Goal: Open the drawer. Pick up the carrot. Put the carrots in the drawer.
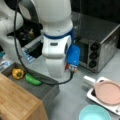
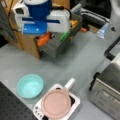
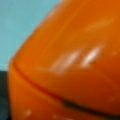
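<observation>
The grey drawer stands pulled out of the wood-topped cabinet. In a front view my gripper hangs under the blue and white hand, shut on the orange carrot, which is held high just outside the drawer, next to the cabinet corner. That carrot fills the wrist view, so close that nothing of the drawer shows there. In the front view with the arm's white body in the foreground, the gripper and a bit of the carrot show beside it.
A yellow bumpy vegetable and a long green vegetable lie in the drawer. A teal bowl, a white tray with a pink plate, and a toaster oven stand on the grey table.
</observation>
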Available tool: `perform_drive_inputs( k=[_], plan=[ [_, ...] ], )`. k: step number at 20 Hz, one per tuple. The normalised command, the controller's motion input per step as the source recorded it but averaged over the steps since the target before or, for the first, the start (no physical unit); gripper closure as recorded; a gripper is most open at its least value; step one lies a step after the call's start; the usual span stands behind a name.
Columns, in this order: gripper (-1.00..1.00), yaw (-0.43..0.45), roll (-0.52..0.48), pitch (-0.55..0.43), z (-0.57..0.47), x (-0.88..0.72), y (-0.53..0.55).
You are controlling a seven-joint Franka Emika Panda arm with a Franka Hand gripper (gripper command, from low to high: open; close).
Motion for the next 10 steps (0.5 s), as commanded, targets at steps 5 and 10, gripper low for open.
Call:
perform_drive_inputs(
  k=[5,10],
  plan=[
    [1.00,0.350,-0.062,-0.232,-0.20,-0.50,0.01],
    [1.00,0.322,-0.020,-0.185,-0.17,-0.46,-0.10]
  ],
)
